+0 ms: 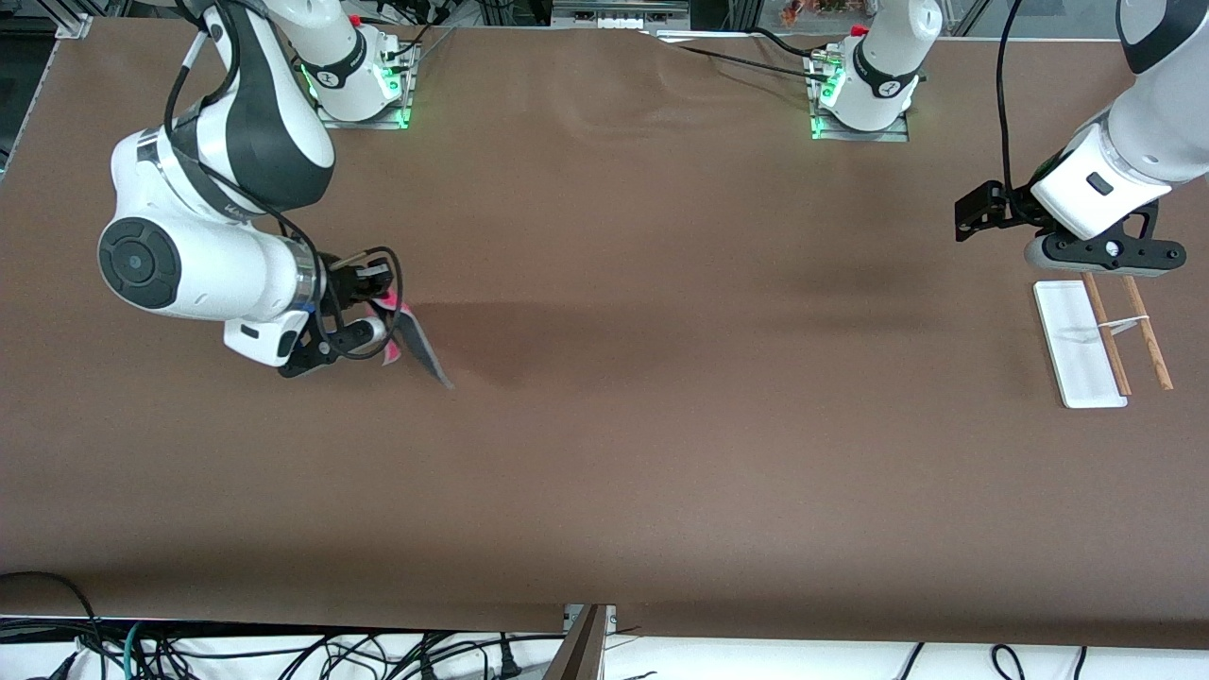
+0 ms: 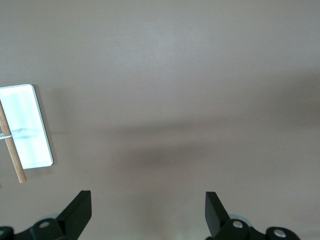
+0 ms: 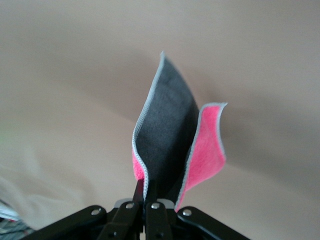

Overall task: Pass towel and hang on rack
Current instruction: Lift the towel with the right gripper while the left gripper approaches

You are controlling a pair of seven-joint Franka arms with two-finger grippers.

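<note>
In the front view, the towel [image 1: 416,345] is partly covered by the right gripper [image 1: 364,312]; the clamped edge cannot be seen. In the right wrist view, the jaws' bases run off the frame edge. The left gripper [image 1: 1105,253] covers the upper ends of the rack [image 1: 1100,345] rods in the front view. In the left wrist view, the rack base and one rod are cut by the frame edge, and the jaws' roots are cropped. The surface [image 1: 661,425] extends past the front view's borders.
</note>
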